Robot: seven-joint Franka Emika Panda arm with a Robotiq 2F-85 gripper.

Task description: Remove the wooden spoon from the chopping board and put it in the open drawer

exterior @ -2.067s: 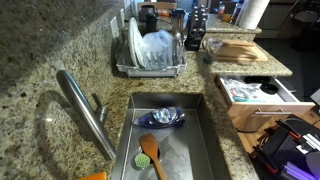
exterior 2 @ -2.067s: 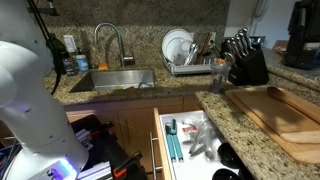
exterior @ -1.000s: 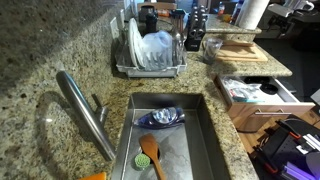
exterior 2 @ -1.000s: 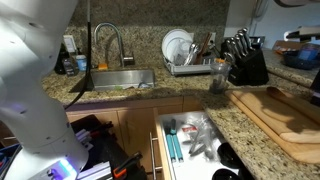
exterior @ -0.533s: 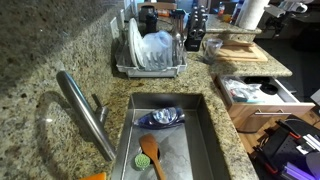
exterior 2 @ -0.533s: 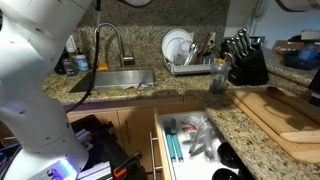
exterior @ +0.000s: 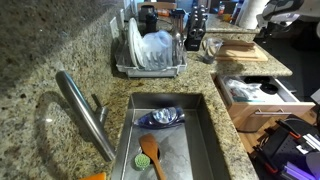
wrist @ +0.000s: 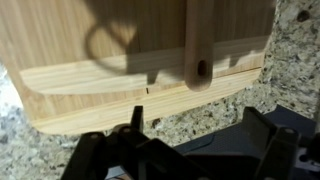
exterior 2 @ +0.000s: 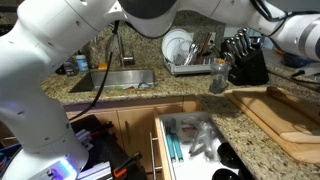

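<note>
In the wrist view the wooden spoon (wrist: 195, 40) lies on the chopping board (wrist: 90, 70); only its slim handle shows, with a hole near its end. My gripper (wrist: 195, 150) is open and empty, its dark jaws apart above the granite just off the board's edge, short of the handle's end. The board also shows in both exterior views (exterior: 240, 50) (exterior 2: 285, 115). The open drawer (exterior: 255, 97) (exterior 2: 190, 140) has pale wood sides and light clutter inside. The spoon's bowl is out of view.
A sink (exterior: 165, 140) holds a broad orange-brown spoon (exterior: 150, 153) and a blue item. A dish rack (exterior: 150, 55), a knife block (exterior 2: 245, 62) and a faucet (exterior: 85, 110) stand on the granite counter. My arm (exterior 2: 150, 12) spans the top of an exterior view.
My arm has swung across and come in over the chopping board; it now fills the top of an exterior view. The spoon, board and drawer have not moved.
</note>
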